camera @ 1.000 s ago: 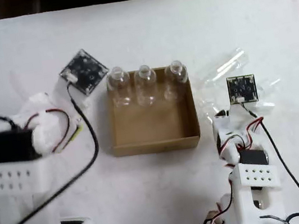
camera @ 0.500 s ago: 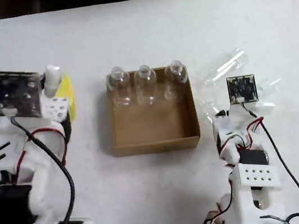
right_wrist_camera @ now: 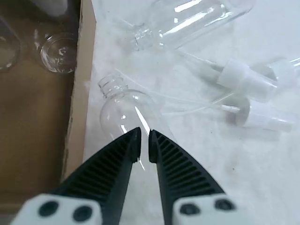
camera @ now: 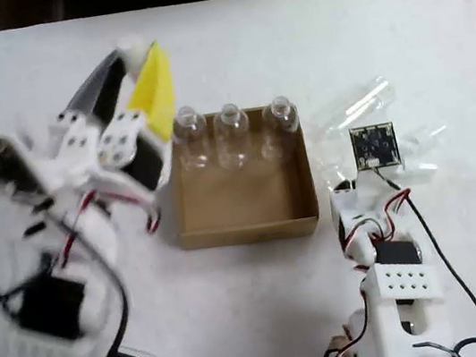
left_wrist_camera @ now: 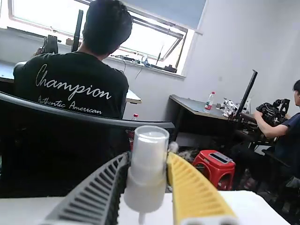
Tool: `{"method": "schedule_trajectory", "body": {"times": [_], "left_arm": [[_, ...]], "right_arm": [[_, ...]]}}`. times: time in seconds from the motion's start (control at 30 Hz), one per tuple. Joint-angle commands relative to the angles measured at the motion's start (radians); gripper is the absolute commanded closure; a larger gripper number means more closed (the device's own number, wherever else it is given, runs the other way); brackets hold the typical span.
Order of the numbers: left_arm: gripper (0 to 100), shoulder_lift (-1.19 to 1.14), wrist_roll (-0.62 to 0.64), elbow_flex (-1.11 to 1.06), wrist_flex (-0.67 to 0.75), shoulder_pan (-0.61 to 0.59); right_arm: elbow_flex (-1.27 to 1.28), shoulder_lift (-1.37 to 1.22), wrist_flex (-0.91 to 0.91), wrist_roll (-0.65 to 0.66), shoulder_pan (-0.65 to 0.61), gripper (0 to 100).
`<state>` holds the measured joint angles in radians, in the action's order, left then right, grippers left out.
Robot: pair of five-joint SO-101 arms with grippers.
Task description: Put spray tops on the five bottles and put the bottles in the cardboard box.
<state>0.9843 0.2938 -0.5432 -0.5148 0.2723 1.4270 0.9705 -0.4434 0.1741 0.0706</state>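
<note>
My left gripper (camera: 135, 57) is raised left of the cardboard box (camera: 251, 229), shut on a white spray top (camera: 133, 50). In the left wrist view the spray top (left_wrist_camera: 149, 140) sits between the grey and yellow fingers of that gripper (left_wrist_camera: 147, 161). Three clear open-necked bottles (camera: 233, 132) stand along the box's far wall. My right gripper (right_wrist_camera: 142, 137) is shut, its black tips just above a clear bottle (right_wrist_camera: 126, 110) lying beside the box wall (right_wrist_camera: 80, 98). A second bottle (right_wrist_camera: 197, 16) and two spray tops (right_wrist_camera: 246, 80) lie further off.
Clear bottles and spray tops lie on the white table right of the box. The right arm's base (camera: 391, 286) stands at the near edge. A person sits in a chair in the room behind.
My left arm has swung up and toward the box, carrying the spray top. The right arm has shifted slightly toward the box.
</note>
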Motion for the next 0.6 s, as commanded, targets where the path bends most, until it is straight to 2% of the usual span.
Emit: {"method": "schedule_trajectory", "body": {"times": [0.0,0.13,0.3,0.57], "left_arm": [[96,-0.225,0.011,0.020,0.164,-0.012],[96,-0.366,0.017,0.020,0.256,-0.047],[96,-0.387,0.018,0.011,0.261,-0.053],[96,-0.407,0.012,-0.003,0.269,-0.053]], "right_arm": [[-0.006,0.001,0.019,0.011,-0.010,97.7],[-0.012,0.002,0.021,0.008,0.035,97.8],[-0.026,0.002,0.059,0.000,0.117,98.1],[-0.025,0.002,0.068,0.000,0.125,98.1]]}}
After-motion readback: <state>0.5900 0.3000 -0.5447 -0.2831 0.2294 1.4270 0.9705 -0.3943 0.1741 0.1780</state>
